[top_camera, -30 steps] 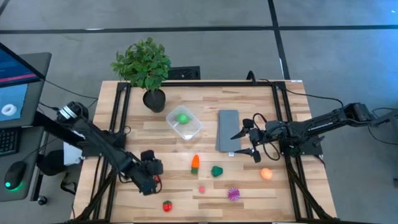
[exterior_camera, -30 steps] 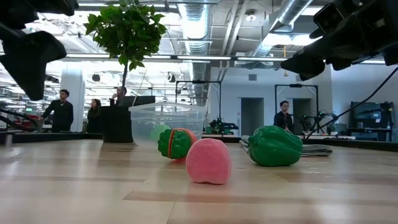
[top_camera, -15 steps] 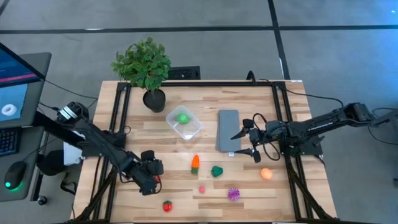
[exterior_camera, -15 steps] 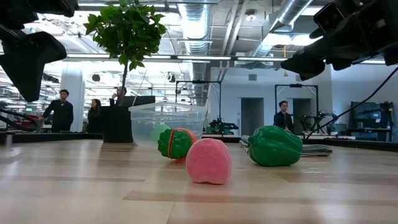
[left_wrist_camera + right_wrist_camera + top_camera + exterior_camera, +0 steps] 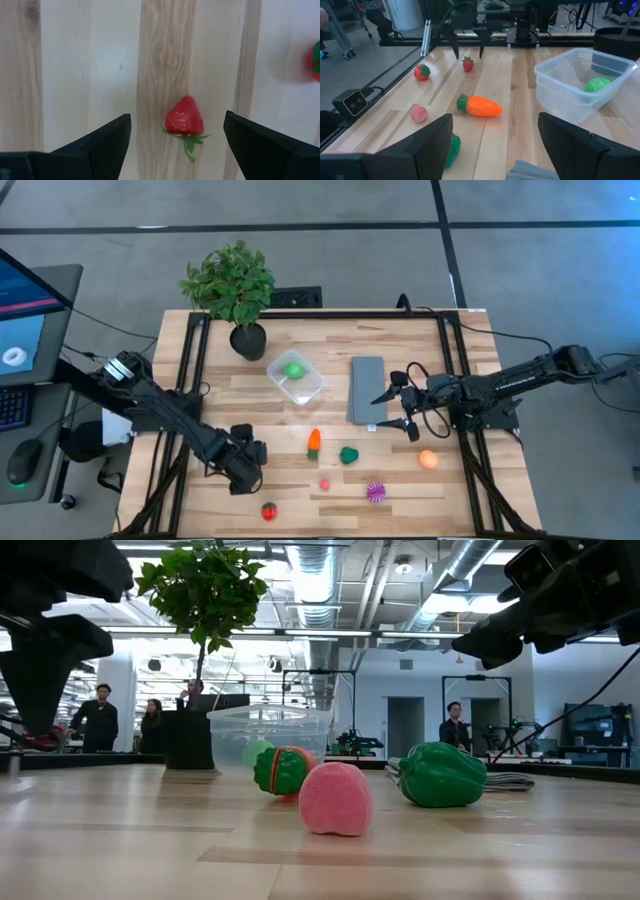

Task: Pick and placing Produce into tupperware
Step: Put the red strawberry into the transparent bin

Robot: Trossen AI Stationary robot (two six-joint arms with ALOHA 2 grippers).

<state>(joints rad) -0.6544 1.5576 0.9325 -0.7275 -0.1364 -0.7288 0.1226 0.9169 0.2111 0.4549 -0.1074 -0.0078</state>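
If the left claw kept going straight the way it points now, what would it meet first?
Probably the small red strawberry: in the left wrist view it lies on the wooden table, centred between the open left claw fingers. How far above it the claw hangs is unclear. Nothing else shows in that line.

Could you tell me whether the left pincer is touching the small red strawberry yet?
Apart. The left wrist view shows the strawberry lying on bare wood between the open left pincer, with clear gaps to both fingers.

I count one tupperware (image 5: 297, 378) holding one green ball (image 5: 294, 368), seven loose produce pieces, one plant (image 5: 231, 283), one grey slab (image 5: 367, 390).
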